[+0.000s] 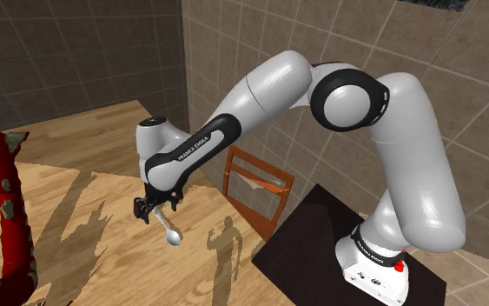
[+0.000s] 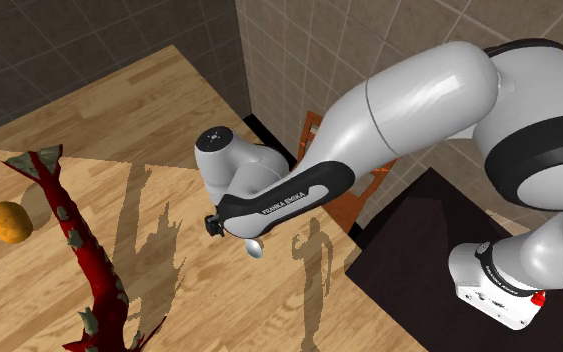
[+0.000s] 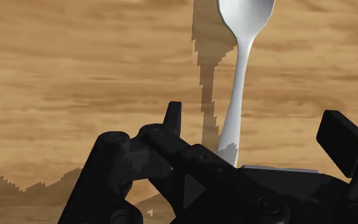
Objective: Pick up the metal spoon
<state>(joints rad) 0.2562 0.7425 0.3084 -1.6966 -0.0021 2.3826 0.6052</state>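
Observation:
A pale grey metal spoon [image 1: 171, 233] lies with its handle end between the fingers of my black gripper [image 1: 153, 209], which is open and not gripping it. In the second exterior view the spoon's bowl [image 2: 256, 247] shows just below the gripper [image 2: 231, 232], against the wooden tabletop [image 2: 199, 300]. In the wrist view the spoon [image 3: 238, 95] runs straight out from the gripper [image 3: 234, 162], with a shadow lying beside it on the wood.
A tall red spiky object [image 1: 8, 226] stands at the shoulder view's left, with an orange rounded thing [image 2: 11, 222] near it. An orange-brown frame [image 1: 255, 187] stands between the table and the black stand [image 1: 320, 248]. Tiled walls rise behind.

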